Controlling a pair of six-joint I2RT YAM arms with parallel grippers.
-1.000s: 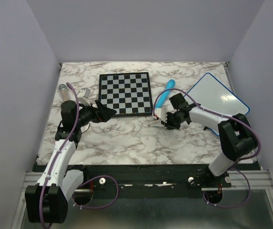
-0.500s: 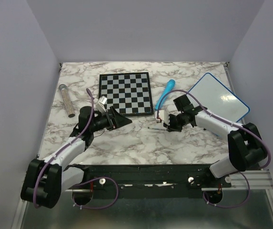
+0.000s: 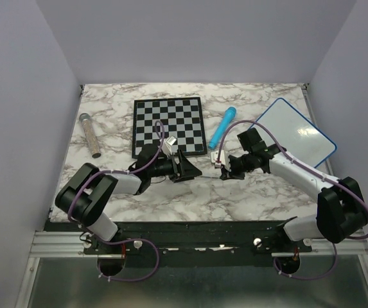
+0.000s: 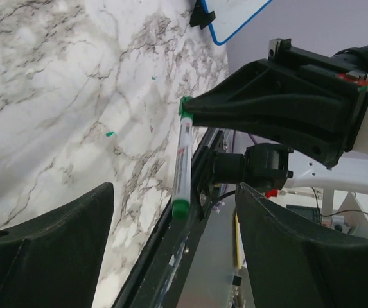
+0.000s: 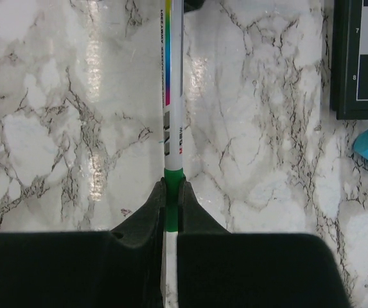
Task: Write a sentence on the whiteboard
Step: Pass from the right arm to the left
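The right gripper [image 5: 173, 190] is clamped tight on the green-banded end of a marker [image 5: 173, 96], which points out toward the left gripper [image 3: 190, 169]. The left gripper's jaws are spread wide, its fingers [image 4: 49, 244] on either side of the marker's free end without touching it. The whiteboard [image 3: 294, 133] lies flat at the far right of the table [image 3: 139, 192], well apart from the right gripper and behind it. A checkerboard [image 3: 168, 126] and a blue tube [image 3: 223, 127] lie beyond both grippers.
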